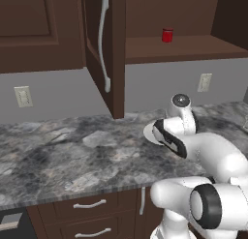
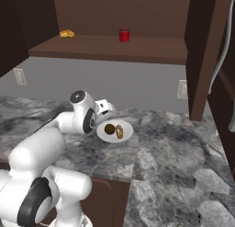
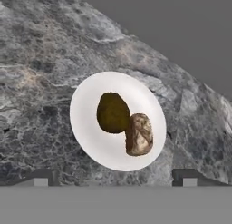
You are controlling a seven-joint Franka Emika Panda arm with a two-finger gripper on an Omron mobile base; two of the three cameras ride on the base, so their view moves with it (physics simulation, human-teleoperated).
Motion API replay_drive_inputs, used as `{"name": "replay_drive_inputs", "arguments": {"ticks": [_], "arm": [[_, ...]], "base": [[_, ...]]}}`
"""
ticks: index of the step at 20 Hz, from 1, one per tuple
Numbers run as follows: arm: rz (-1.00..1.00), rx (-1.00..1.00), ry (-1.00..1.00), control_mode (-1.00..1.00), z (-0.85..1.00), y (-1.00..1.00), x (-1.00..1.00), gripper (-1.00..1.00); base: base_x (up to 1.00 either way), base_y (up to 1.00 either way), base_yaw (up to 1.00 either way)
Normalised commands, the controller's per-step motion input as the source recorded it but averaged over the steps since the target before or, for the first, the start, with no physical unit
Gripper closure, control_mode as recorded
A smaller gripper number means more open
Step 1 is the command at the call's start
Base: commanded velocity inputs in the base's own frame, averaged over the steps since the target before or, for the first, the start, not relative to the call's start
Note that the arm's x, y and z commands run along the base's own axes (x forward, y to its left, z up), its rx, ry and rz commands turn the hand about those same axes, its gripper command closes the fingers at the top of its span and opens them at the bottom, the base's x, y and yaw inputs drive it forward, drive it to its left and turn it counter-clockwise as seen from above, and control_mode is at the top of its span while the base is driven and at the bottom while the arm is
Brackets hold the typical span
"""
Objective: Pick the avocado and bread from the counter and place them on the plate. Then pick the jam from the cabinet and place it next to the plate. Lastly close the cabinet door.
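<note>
A white plate (image 3: 86,105) lies on the dark marble counter, with the dark green avocado (image 3: 112,112) and the brown bread (image 3: 139,134) side by side on it, touching. My gripper (image 3: 115,178) hangs above the plate's near edge, open, with nothing between its fingertips (image 3: 43,177). From the right base view, the gripper (image 2: 109,111) sits just left of the plate (image 2: 127,127), avocado (image 2: 109,128) and bread (image 2: 119,131). The red jam jar (image 2: 124,35) stands on the open cabinet's shelf; it is the jam jar (image 1: 167,35) of the left base view. The cabinet door (image 1: 104,49) stands swung open.
A yellow item (image 2: 67,34) lies at the left end of the shelf. Wall outlets (image 1: 23,96) (image 1: 205,82) sit above the counter (image 1: 72,151). Another open door (image 2: 202,51) hangs at the right. Drawers (image 1: 89,204) run under the counter's front edge.
</note>
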Motion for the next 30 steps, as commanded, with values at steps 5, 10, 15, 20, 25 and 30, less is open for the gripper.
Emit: {"name": "replay_drive_inputs", "arguments": {"ticks": [5,10,15,20,25,30], "arm": [[-0.06,0.0,-0.28,-1.0,0.91,0.0,-0.53,-1.0],[-0.05,0.12,-0.03,-1.0,0.81,-0.06,-0.51,-1.0],[-0.04,0.17,0.0,-1.0,0.84,-0.04,-0.45,-1.0],[-0.05,0.02,-0.13,-1.0,0.79,0.0,-0.47,-1.0],[-0.08,0.0,-0.17,-1.0,0.7,0.0,-0.58,-1.0],[-0.05,0.06,-0.07,-1.0,0.59,0.0,-0.65,-1.0]], "base": [[0.0,0.0,0.0],[0.0,0.0,0.0],[0.0,0.0,0.0],[0.0,0.0,0.0],[0.0,0.0,0.0],[0.0,0.0,0.0]]}}
